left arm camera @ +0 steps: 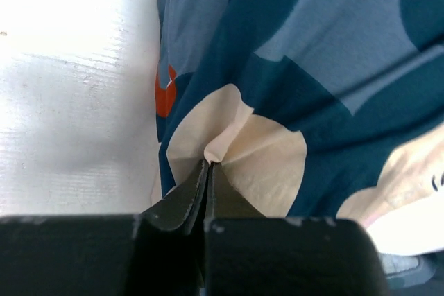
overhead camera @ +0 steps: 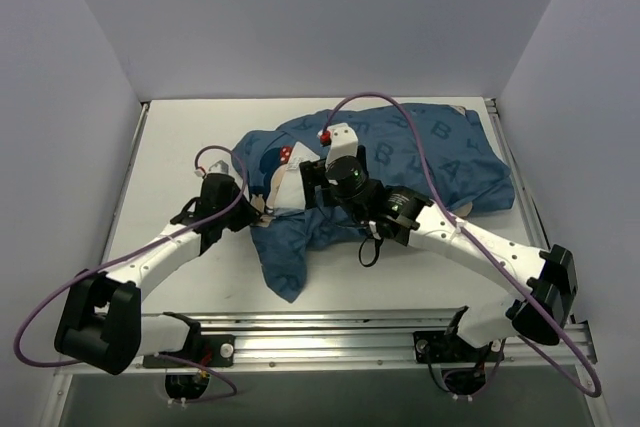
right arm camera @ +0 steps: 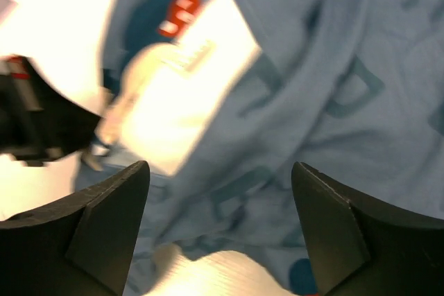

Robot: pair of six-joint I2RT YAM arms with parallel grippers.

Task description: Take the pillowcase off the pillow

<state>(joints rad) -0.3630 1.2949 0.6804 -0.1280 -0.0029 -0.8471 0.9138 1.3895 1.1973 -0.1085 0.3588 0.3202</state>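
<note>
We are treating the pillowcase (overhead camera: 430,162) as light, soft and limp. It is lying rumpled across the middle and right of the table, with a loose flap trailing toward the near edge. In our judgement it will stretch and bunch rather than slide as one piece, so we are advising a grip on the hem at the open end, not on mid-cloth. The pillow (right arm camera: 173,116) is showing white at that opening, at the left end of the bundle. It is looking plump and will likely drag against the cover.

The left gripper (left arm camera: 208,168) is pinching a fold of the printed cloth, fingers pressed together on it. The right gripper (right arm camera: 218,223) is hovering with fingers spread wide over cloth and pillow, holding nothing.

The table (overhead camera: 180,157) is appearing smooth and white. Plain pale walls (overhead camera: 300,17) are enclosing it on three sides.
</note>
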